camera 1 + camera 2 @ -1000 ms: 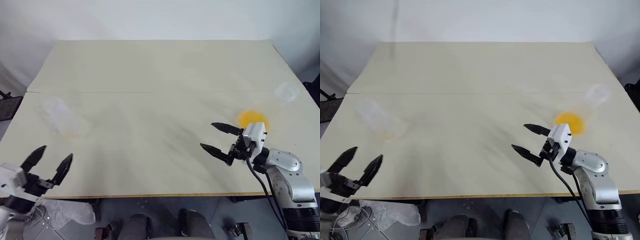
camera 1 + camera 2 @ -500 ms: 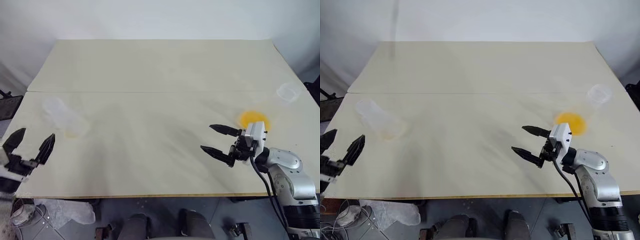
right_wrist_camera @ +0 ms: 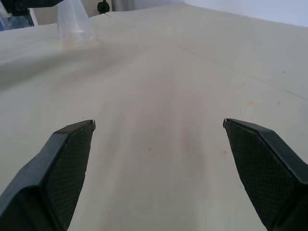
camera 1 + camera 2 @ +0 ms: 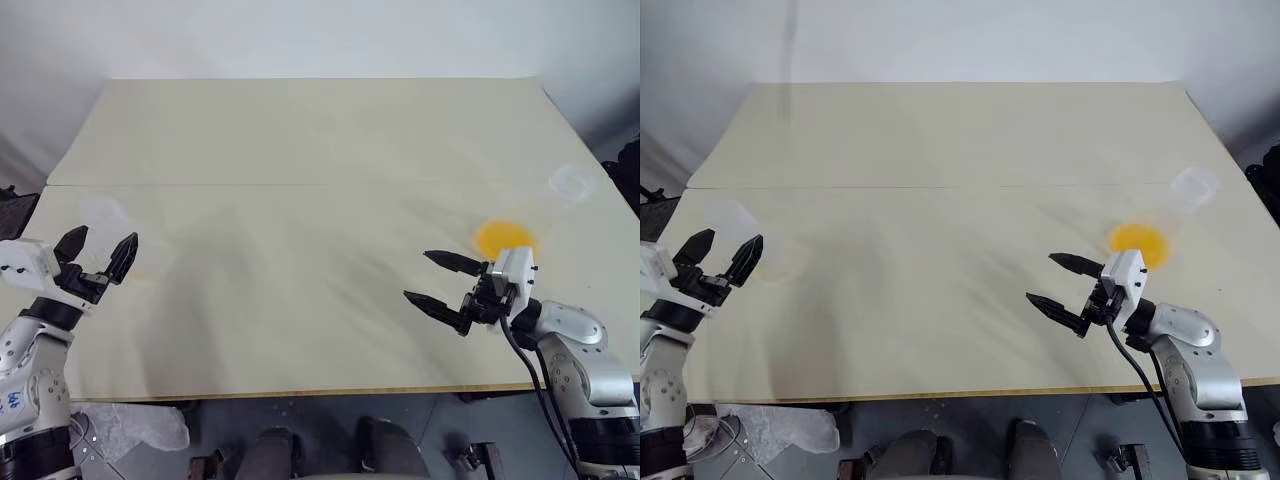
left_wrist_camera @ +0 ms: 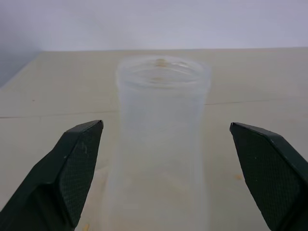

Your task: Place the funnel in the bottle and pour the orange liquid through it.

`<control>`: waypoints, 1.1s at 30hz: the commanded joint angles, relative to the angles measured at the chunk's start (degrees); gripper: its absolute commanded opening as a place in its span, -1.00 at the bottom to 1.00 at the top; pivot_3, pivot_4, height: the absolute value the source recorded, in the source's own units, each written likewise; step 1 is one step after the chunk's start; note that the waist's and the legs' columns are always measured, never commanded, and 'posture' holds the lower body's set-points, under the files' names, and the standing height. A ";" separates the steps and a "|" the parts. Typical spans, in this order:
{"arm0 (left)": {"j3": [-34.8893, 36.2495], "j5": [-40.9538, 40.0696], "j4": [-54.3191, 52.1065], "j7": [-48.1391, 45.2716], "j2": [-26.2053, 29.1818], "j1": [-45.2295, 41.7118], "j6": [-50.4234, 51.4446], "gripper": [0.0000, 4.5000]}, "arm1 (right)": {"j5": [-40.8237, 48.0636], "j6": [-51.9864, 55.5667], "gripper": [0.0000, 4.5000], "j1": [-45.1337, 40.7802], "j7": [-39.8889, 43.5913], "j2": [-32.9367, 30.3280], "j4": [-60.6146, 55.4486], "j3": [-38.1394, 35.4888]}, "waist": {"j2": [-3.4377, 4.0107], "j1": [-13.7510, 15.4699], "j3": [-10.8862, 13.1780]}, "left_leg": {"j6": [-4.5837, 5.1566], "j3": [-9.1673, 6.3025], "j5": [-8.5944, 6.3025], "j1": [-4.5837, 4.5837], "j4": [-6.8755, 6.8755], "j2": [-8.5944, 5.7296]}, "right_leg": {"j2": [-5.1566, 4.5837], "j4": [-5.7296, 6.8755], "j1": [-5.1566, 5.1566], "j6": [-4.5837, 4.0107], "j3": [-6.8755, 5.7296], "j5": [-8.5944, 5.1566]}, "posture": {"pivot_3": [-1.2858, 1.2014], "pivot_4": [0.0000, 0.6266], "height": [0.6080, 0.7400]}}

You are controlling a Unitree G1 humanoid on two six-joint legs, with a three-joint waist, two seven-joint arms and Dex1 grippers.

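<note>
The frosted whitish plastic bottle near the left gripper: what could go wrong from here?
1. The frosted whitish plastic bottle stands upright between the open left gripper's fingers, not yet held; a finger could knock it over.
2. The orange liquid sits close behind the open right gripper; a backward swing might spill it.

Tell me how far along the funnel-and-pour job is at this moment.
Nothing looks done yet. The bottle stands at the table's left side with no funnel in its mouth. In hand: the left hand is open right in front of the bottle, not gripping it. The right hand hangs open and empty over the table, near the orange liquid. Left: seating the funnel and the whole pour.
</note>
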 commanded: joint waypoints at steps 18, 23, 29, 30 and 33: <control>-11.04 -0.63 3.13 -16.99 5.34 -15.13 2.76 0.00 | 0.62 -2.46 1.00 3.72 -1.05 -1.45 -4.47 -4.47 | -0.01 0.75 0.00 | 0.01 -0.07 0.04 -0.07 0.17 -0.03 | 0.01 0.08 0.03 0.01 -0.07 0.00 | 0.03 -0.52 1.00; -21.19 0.12 4.89 -24.09 2.35 -25.95 6.45 0.00 | 1.96 -1.04 1.00 6.24 -0.39 -3.32 -6.95 -6.75 | -0.01 0.63 0.01 | 0.02 -0.07 0.04 -0.20 0.31 -0.07 | 0.08 0.07 0.03 0.06 -0.11 0.03 | 0.03 -0.52 1.00; -31.45 2.01 10.48 -32.22 -5.27 -38.59 7.26 0.00 | 2.78 0.70 1.00 10.50 -1.60 -5.04 -11.20 -10.35 | -0.03 0.55 0.02 | 0.03 -0.08 0.04 -0.43 0.55 0.01 | 0.31 0.03 0.00 0.11 -0.17 0.06 | 0.03 -0.52 1.00; -32.89 2.67 11.08 -33.01 -6.37 -39.88 7.37 0.00 | 2.90 0.98 1.00 11.12 -2.16 -5.03 -12.02 -10.93 | -0.03 0.55 0.02 | 0.02 -0.10 0.04 -0.48 0.62 0.04 | 0.36 0.02 -0.01 0.13 -0.16 0.07 | 0.03 -0.52 1.00; -36.94 5.11 12.70 -34.63 -10.51 -42.92 6.16 0.00 | 3.39 1.91 1.00 13.89 -4.01 -4.66 -15.31 -13.07 | -0.03 0.58 0.02 | 0.02 -0.11 0.04 -0.68 0.74 0.08 | 0.44 -0.01 -0.12 0.13 -0.12 0.07 | 0.03 -0.52 1.00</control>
